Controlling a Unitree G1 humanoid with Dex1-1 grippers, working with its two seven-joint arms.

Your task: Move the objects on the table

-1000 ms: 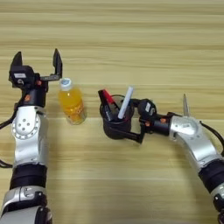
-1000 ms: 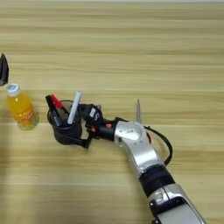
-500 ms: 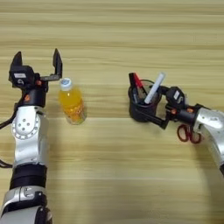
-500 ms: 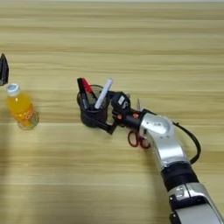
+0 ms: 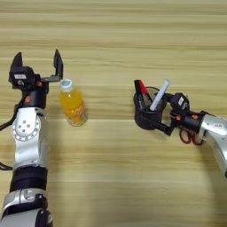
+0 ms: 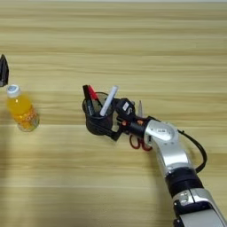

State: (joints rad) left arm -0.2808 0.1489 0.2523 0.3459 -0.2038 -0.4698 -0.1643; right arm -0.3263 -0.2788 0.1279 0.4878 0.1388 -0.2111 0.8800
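Landmark: pen cup [image 5: 149,111], black and round, standing on the table [image 5: 115,40] with a white marker and red and black pens leaning out of it.

Right gripper [image 5: 165,119]: clenched on the pen cup from the cup's right side, one black finger along the near wall and the rest of the grip against the rim. Judged step: carrying or sliding the cup across the table, with release not yet made. The next move calls for keeping the cup upright so the pens stay in, then setting it flat before letting go.

Scissors [image 6: 137,138]: red handles, steel blades, lying flat just right of the cup, directly under the right forearm; the blade tip shows beyond the wrist. They stand closest to the cup's path and could be nudged by the arm.

Bottle [image 5: 73,103]: clear, orange drink, white cap, upright, well apart to the left of the cup. Untouched.

Left gripper [image 5: 39,67]: further left of the cup than the bottle, just beyond the bottle's cap, fingers spread wide, holding nothing, idle.
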